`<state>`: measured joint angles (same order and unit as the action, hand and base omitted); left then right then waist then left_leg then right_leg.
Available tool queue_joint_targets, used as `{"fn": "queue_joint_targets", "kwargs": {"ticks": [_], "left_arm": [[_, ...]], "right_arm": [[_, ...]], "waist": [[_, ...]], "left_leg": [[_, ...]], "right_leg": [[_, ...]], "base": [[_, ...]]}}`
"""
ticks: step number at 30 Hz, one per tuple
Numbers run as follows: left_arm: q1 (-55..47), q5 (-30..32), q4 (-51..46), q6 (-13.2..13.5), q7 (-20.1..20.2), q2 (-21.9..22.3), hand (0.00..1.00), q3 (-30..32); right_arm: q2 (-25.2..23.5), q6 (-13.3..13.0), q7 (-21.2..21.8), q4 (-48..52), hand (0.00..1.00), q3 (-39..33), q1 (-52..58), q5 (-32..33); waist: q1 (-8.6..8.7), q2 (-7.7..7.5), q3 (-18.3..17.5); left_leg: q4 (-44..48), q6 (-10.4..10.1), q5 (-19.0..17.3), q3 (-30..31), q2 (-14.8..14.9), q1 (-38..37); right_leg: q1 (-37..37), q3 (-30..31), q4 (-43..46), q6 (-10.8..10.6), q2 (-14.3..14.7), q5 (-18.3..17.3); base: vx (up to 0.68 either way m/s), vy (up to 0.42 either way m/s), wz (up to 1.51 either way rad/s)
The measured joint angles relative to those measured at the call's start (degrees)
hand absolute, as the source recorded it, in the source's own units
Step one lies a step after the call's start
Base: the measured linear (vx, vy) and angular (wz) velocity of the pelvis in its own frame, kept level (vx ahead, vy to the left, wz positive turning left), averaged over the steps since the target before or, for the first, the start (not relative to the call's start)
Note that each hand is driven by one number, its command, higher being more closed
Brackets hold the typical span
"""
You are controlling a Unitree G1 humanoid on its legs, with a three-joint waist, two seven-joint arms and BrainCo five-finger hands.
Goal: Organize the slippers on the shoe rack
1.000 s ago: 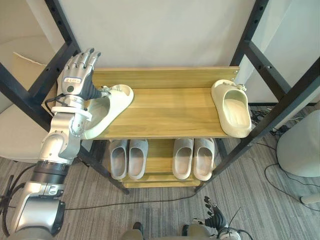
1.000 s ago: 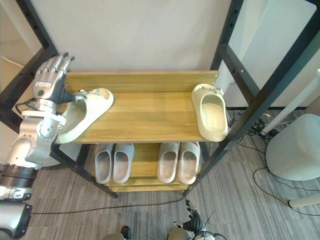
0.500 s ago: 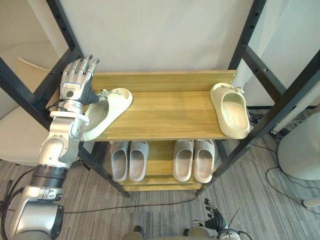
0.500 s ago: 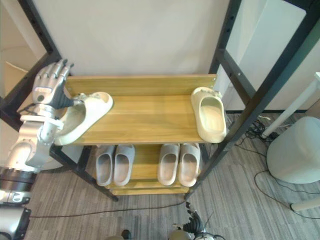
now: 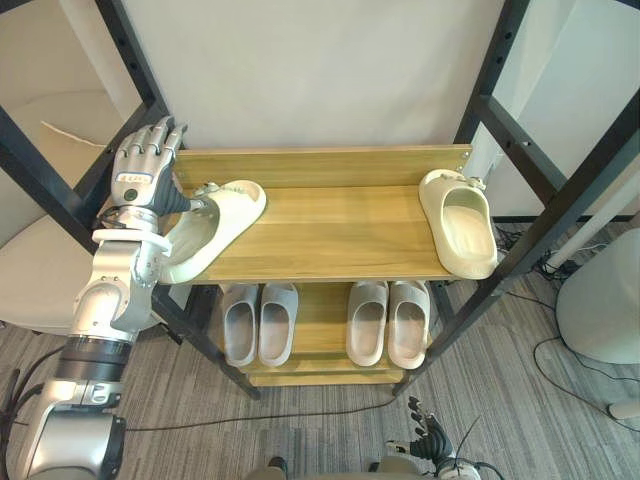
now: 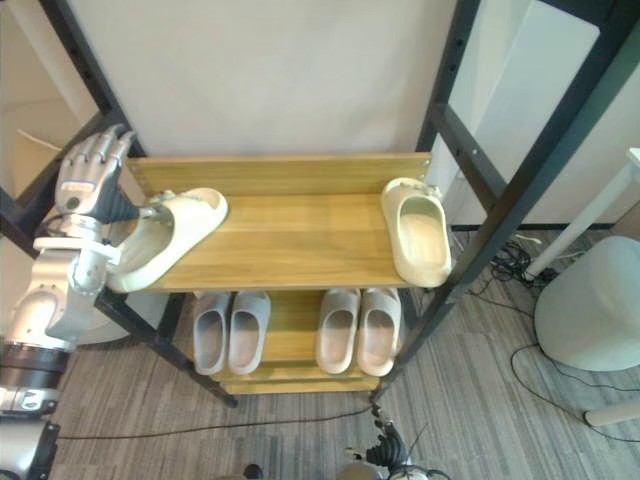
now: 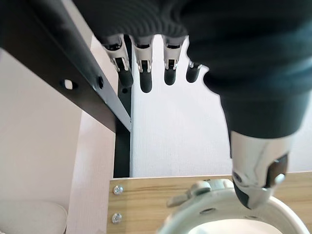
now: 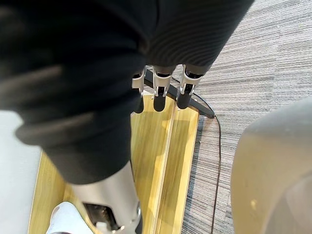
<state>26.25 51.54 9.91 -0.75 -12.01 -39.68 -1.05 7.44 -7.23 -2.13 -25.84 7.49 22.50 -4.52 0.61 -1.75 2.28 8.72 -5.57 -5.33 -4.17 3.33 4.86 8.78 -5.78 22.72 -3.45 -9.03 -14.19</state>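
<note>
Top shelf of the wooden shoe rack [image 5: 330,228] has 2 cream slippers, well apart, one at each end.

L cream slipper [image 5: 212,230] lies askew at the L end. Its toe aims far-right and its heel end hangs out past the shelf's near-L corner. R cream slipper [image 5: 462,222] sits at the R end, lengthwise near-to-far, toe at the far side, heel about level w/ the shelf's near edge.

L hand [image 5: 140,178] is up just L of the L cream slipper, beside its toe end and close to the black frame bar [image 7: 73,73]. Its fingers [image 7: 145,80] are straight, a bit spread, pointing up and away, w/ nothing in them. Its thumb [image 7: 253,180] reaches across to the rim of that slipper's upper. Touching or a hair off, can't tell from here. The hand isn't wrapped round the slipper, which rests on the shelf.

Lower shelf has 2 pairs of grey slippers, L pair [image 5: 276,318] and R pair [image 5: 368,320], each pair side by side, toes to the far side.

R hand [image 8: 159,90] is low down in front of the rack, over the grey carpet [image 5: 520,400] nr the rack's base. Its fingers hang straight and loose, holding nothing, well away from both cream slippers.
</note>
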Motion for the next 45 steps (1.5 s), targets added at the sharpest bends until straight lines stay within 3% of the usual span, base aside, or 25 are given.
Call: {"fn": "queue_joint_targets", "kwargs": {"ticks": [45], "left_arm": [[1.2, 0.1, 4.7, -0.2, 1.0, 0.1, 0.00, 1.1]], "right_arm": [[-0.1, 0.1, 0.9, 1.1, 0.00, -0.5, 0.2, 0.2]], "waist": [[0.15, -0.71, 0.3]], "left_leg": [[-1.6, -0.3, 0.8, -3.1, 1.2, 1.0]], "right_leg": [[3.3, 3.0, -1.0, 0.3, 1.3, 1.4]], "base": [[0.00, -0.004, -0.03]]}}
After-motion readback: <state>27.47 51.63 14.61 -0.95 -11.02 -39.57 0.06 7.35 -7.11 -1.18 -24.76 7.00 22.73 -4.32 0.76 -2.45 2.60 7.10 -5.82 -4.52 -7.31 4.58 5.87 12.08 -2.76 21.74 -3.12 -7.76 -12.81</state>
